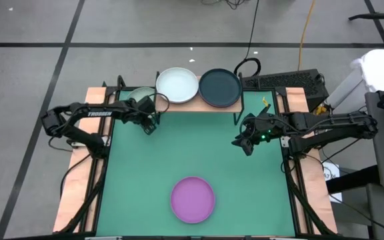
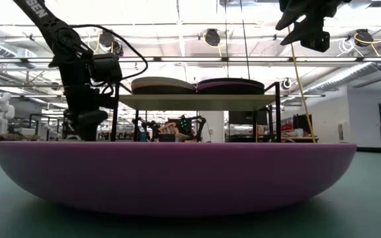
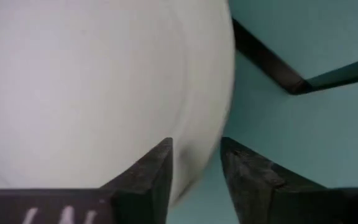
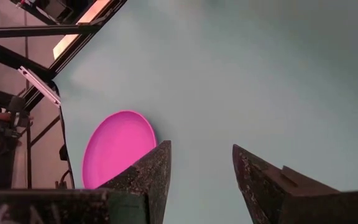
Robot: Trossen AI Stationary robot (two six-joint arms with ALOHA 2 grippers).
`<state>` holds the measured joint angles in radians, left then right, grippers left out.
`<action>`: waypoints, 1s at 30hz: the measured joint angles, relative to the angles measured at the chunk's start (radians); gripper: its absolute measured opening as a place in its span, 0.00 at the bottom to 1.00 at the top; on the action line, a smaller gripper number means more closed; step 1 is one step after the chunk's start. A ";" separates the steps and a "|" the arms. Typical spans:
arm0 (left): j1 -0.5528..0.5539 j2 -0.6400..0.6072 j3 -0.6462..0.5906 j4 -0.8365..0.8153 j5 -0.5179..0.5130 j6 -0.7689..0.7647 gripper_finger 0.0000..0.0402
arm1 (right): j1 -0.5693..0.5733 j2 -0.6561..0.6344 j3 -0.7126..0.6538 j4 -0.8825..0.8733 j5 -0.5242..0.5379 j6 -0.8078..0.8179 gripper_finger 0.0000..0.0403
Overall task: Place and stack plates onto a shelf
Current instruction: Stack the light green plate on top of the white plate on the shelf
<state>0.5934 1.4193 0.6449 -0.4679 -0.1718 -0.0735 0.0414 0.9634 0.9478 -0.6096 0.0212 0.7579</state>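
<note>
On the shelf (image 1: 199, 108) lie a pale white-blue plate (image 1: 177, 85) and a dark teal plate (image 1: 219, 87), side by side. A pale mint plate (image 1: 137, 95) rests flat on the table beside the shelf's left end, partly under my left arm. My left gripper (image 3: 194, 171) points steeply down over it, open, one finger inside and one outside its rim (image 3: 194, 149). A purple plate (image 1: 193, 199) sits on the mat near the front edge. My right gripper (image 1: 243, 141) hangs open and raised at the right, with nothing between its fingers.
The shelf's black leg frame (image 3: 272, 65) runs close past the mint plate. Green mat (image 1: 199, 150) lies bare between the shelf and the purple plate. Light-wood strips (image 1: 79, 187) flank the table. A white object is beyond the far right corner.
</note>
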 joint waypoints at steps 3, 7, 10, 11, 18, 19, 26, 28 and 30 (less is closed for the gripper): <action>0.001 0.001 -0.001 0.011 -0.005 0.035 0.28 | 0.000 0.000 0.000 0.000 0.001 0.010 0.38; 0.002 0.001 -0.001 0.011 -0.024 0.085 0.22 | 0.000 0.000 0.000 0.000 0.001 0.016 0.38; 0.003 0.002 -0.002 0.022 -0.024 0.135 0.15 | 0.000 0.000 0.000 0.000 0.002 0.016 0.39; 0.007 0.004 -0.002 0.029 -0.020 0.154 0.12 | 0.000 0.000 0.000 0.000 0.002 0.016 0.38; 0.029 0.002 -0.002 0.026 -0.019 0.185 0.02 | 0.000 0.000 0.000 0.001 0.002 0.016 0.38; 0.029 0.001 -0.002 0.024 -0.019 0.184 0.02 | 0.000 0.000 0.000 0.003 0.002 0.016 0.38; 0.023 -0.051 -0.003 -0.020 -0.012 0.141 0.02 | 0.000 0.000 0.000 0.009 0.003 0.016 0.38; 0.019 -0.084 0.000 -0.023 -0.012 0.129 0.02 | 0.000 0.000 0.000 0.009 0.004 0.016 0.38; 0.014 -0.115 0.004 -0.032 -0.021 0.112 0.02 | 0.000 0.000 0.000 0.009 0.009 0.016 0.38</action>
<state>0.6078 1.3039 0.6493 -0.5003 -0.1930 0.0388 0.0414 0.9634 0.9478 -0.6006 0.0297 0.7738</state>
